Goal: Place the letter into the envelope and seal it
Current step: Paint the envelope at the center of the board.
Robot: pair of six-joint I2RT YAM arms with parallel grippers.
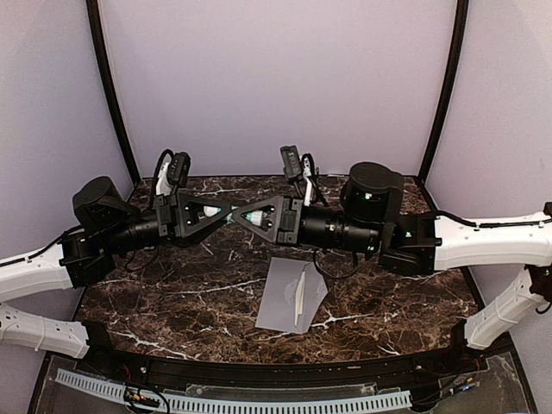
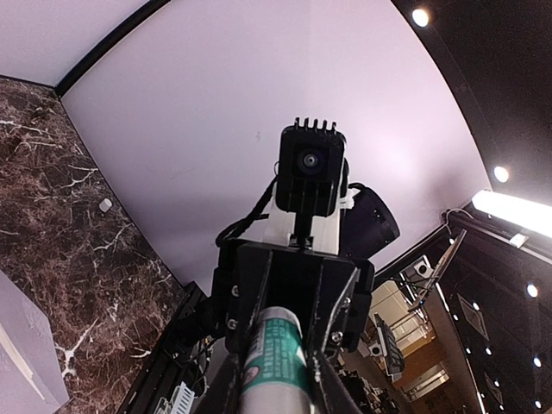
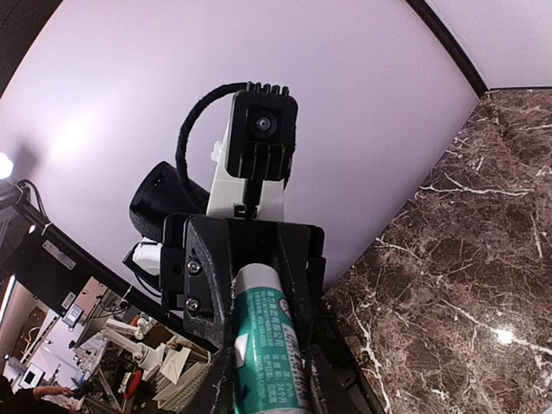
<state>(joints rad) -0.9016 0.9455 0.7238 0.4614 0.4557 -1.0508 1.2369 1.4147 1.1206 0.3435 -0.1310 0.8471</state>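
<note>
The letter (image 1: 300, 295), folded into a narrow pale cream paper strip, lies on the flat grey paper envelope (image 1: 280, 302). Its long axis runs from the near edge of the worktop towards the far edge, with the far end leaning slightly to the right. Whether the strip is tucked inside the envelope or only rests on top cannot be told.

The envelope sits on the dark brown, white-veined marble worktop (image 1: 172, 302), right of the middle and nearer the near edge than the far one. Its long sides run roughly the same way as the letter.

Well above the envelope, the two arms meet tip to tip over the middle of the worktop. The left gripper (image 1: 226, 215) is clenched on one end of a white and teal glue stick (image 1: 254, 219). The right gripper (image 1: 241, 216) is closed against the other end, its fingers (image 3: 321, 384) pressing on both sides of the tube. The glue stick lies level, running left to right between them.
</note>
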